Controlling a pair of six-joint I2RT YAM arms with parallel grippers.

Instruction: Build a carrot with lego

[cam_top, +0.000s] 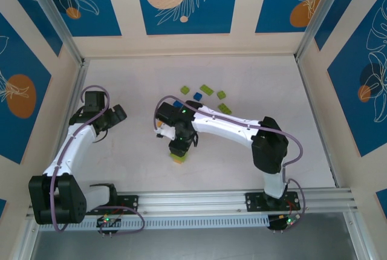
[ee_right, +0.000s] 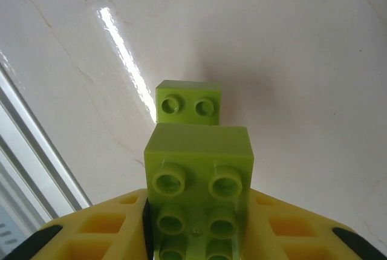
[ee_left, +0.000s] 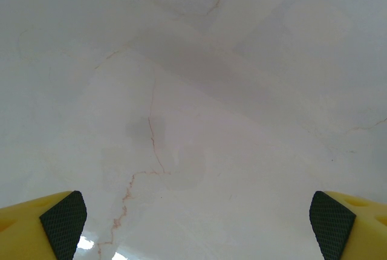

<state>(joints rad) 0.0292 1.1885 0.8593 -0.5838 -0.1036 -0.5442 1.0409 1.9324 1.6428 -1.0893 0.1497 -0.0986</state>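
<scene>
My right gripper (ee_right: 198,227) is shut on a lime green lego brick (ee_right: 199,175), its studs facing the camera. Just beyond it a second lime green brick (ee_right: 188,103) lies on the white table with two studs showing. From above, the right gripper (cam_top: 178,149) hangs over a green brick (cam_top: 178,159) at the table's middle. More loose lego lies at the back: green bricks (cam_top: 207,89) and blue bricks (cam_top: 198,95). My left gripper (cam_top: 115,115) stands open at the left, with bare table between its fingers (ee_left: 63,224).
A metal rail (cam_top: 230,199) runs along the near edge by the arm bases. Frame posts and patterned walls (cam_top: 181,0) close in the table on three sides. The right arm (cam_top: 230,126) stretches across the middle.
</scene>
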